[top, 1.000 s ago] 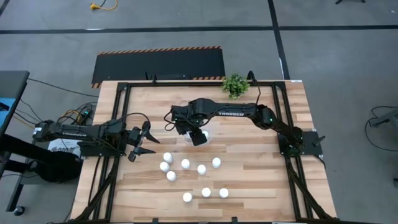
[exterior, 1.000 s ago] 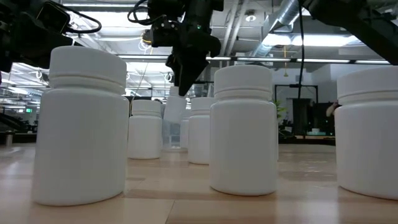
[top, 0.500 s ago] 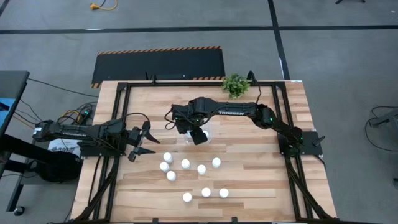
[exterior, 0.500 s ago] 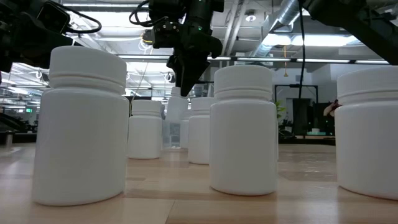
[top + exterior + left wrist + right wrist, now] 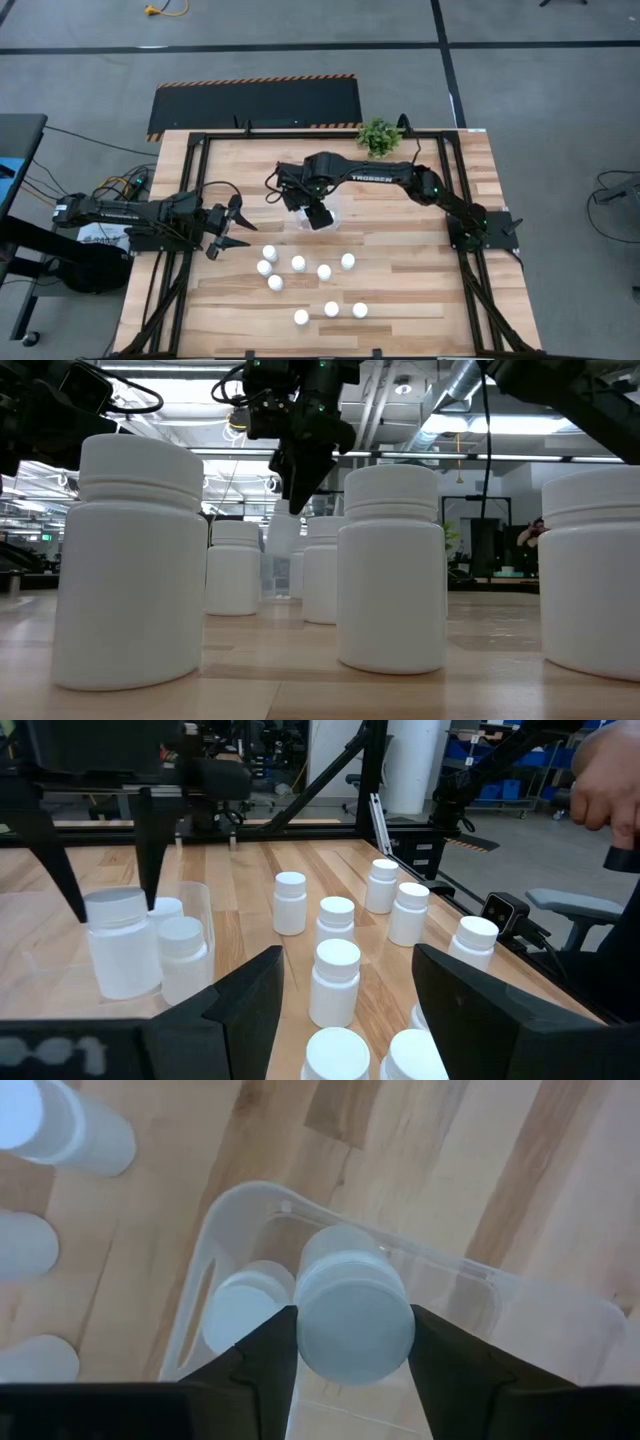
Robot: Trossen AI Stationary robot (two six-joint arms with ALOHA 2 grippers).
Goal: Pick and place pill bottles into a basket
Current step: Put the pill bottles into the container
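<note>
White pill bottles (image 5: 298, 263) dot a pale, wood-grained counter (image 5: 400, 280) framed in black; a clear basket (image 5: 250, 1240), a green plant (image 5: 378, 137), grey floor (image 5: 540, 90) and an orange-striped black mat (image 5: 255, 105) surround them.

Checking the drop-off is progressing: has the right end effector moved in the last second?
Yes, slightly: the right end effector, gripping a pill bottle, shifted toward the table's far edge, nearer the potted plant, over the basket.

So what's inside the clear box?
The clear box has two white bottles standing in it. The right tool holds a third bottle just over it. That bottle hides the floor underneath.
</note>
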